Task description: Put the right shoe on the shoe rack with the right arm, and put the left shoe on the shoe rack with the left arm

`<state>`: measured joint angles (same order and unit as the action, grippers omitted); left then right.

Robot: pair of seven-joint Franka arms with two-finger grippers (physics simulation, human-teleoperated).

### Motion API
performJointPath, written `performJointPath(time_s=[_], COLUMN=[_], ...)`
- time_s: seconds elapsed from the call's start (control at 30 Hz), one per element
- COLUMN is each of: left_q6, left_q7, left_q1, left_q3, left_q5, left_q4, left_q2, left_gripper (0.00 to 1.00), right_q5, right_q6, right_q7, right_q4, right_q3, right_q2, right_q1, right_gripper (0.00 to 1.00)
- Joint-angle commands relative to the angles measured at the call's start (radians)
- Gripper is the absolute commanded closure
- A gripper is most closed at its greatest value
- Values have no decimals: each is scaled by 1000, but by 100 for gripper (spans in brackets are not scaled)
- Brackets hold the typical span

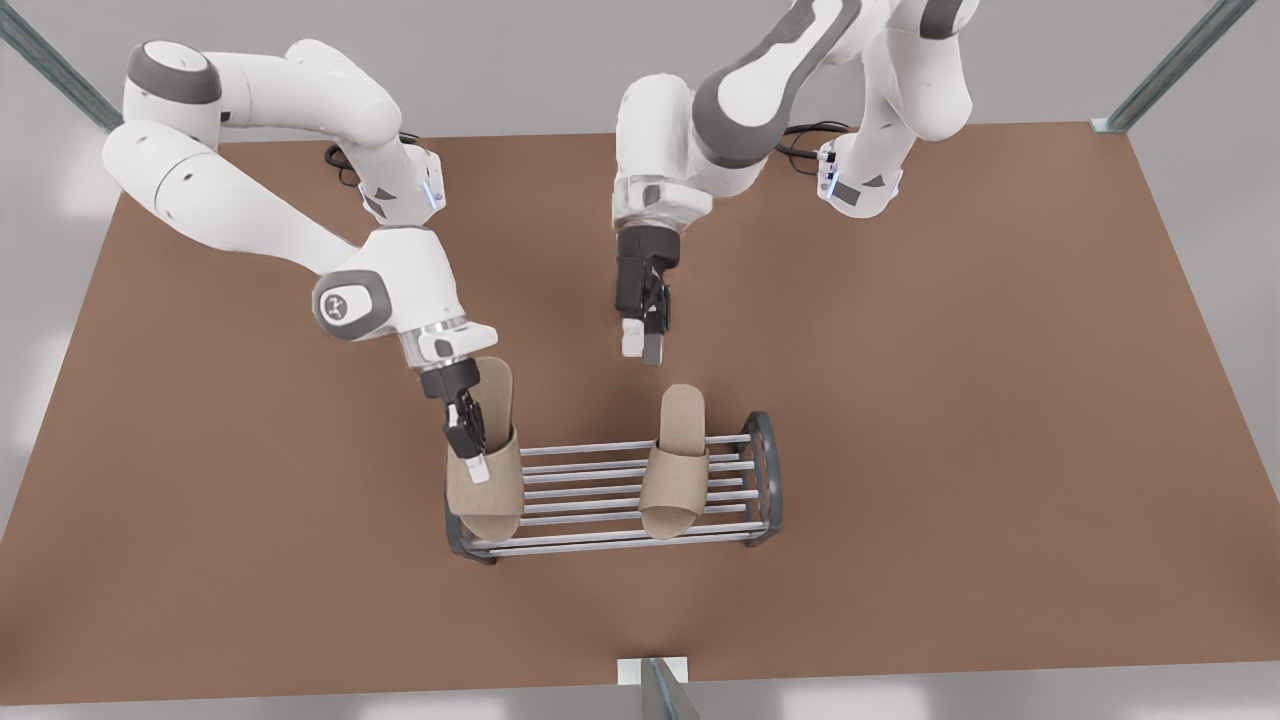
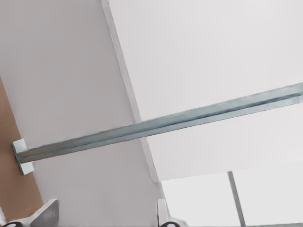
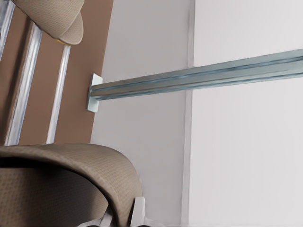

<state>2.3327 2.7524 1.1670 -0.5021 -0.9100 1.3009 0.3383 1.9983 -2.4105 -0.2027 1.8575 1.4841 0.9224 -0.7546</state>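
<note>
The shoe rack (image 1: 770, 470) stands low on the table's near middle; its bars (image 3: 23, 90) run past in the right wrist view. One tan slipper, the left shoe (image 1: 675, 465) (image 3: 52, 16), lies across the bars near the end at the front view's right. My left gripper (image 1: 645, 345) (image 2: 106, 220) hangs open just above and behind its heel, holding nothing. The other slipper, the right shoe (image 1: 490, 470) (image 3: 61, 184), lies over the rack's end at the front view's left. My right gripper (image 1: 475, 450) (image 3: 122, 217) is shut on its strap.
The brown table (image 1: 950, 400) has wide free room on both sides of the rack. A metal bracket (image 1: 652, 670) with a frame rail (image 2: 165, 125) (image 3: 199, 75) sits at the table's near edge. Both arm bases stand at the far edge.
</note>
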Motion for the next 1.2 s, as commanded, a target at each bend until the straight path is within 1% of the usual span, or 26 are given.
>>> performJointPath(time_s=[0.0,0.03,0.07,0.1,0.13,0.17,0.2,0.23,0.33,0.4,0.47,0.57,0.6,0.63,0.67,1.03,1.17], left_q6=[-1142,-1153,-1152,-1145,-1126,-1109,-1098,-1104,-1095,-1055,-1055,-1060,-1061,-1064,-1058,-1066,-1069], left_q7=[-2018,-2424,-2700,-2892,-2906,-2918,-2915,-2915,-2910,-2909,-2909,-2907,-2909,-2907,-2907,-2907,-2907], left_q1=[-104,-139,-211,-289,-331,-380,-493,-506,-512,-586,-587,-598,-598,-599,-599,-601,-596], left_q3=[-44,-133,-179,-179,-176,-150,-4,4,22,132,135,146,145,145,146,146,145], left_q5=[872,862,865,865,882,896,888,887,884,832,830,832,832,832,830,832,832], left_q4=[-178,-192,-193,-190,-178,-176,-176,-176,-176,-138,-137,-132,-132,-132,-118,-118,-118], left_q2=[-15,-18,-18,-12,-10,-10,-13,-27,-18,-53,-53,-53,-53,-54,-58,-58,-59], left_gripper=[0,0,0,0,0,0,0,0,0,0,0,0,0,0,0,0,0], right_q5=[40,62,67,68,85,97,103,132,168,188,201,226,226,224,220,209,209], right_q6=[192,203,206,208,208,206,208,208,221,232,235,237,235,244,246,248,249], right_q7=[239,298,324,327,361,367,396,427,444,457,471,514,522,523,529,537,537], right_q4=[0,0,-1,-1,-1,-6,-11,-9,-9,-9,-9,0,3,3,5,12,49], right_q3=[-15,-50,-76,-87,-96,-105,-119,-136,-151,-162,-180,-192,-193,-193,-191,-192,-186], right_q2=[3,3,3,4,4,7,7,12,21,23,24,27,27,27,27,27,24], right_q1=[49,89,130,144,161,176,190,199,212,218,242,233,230,232,233,232,212], right_gripper=[79,79,79,79,79,79,79,79,79,79,79,79,70,27,0,0,0])
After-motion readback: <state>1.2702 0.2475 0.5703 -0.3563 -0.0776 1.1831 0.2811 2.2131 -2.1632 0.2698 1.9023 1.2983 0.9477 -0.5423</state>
